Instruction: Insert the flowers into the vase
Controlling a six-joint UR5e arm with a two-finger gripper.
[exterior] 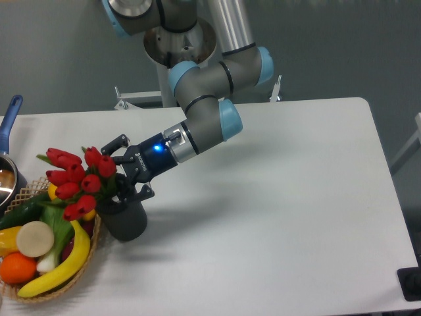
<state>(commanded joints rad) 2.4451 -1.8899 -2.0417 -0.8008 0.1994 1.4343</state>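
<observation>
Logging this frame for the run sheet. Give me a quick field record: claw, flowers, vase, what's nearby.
claw: open, fingers spread around the stems just above the vase mouth
flowers: red tulips, stems down in the vase, blooms leaning left over the basket
vase: black, upright on the table, at the basket's right edge
basket: woven, holds a banana, an orange and green vegetables
table: white
task state: flowers appear inserted, claw not yet clear
</observation>
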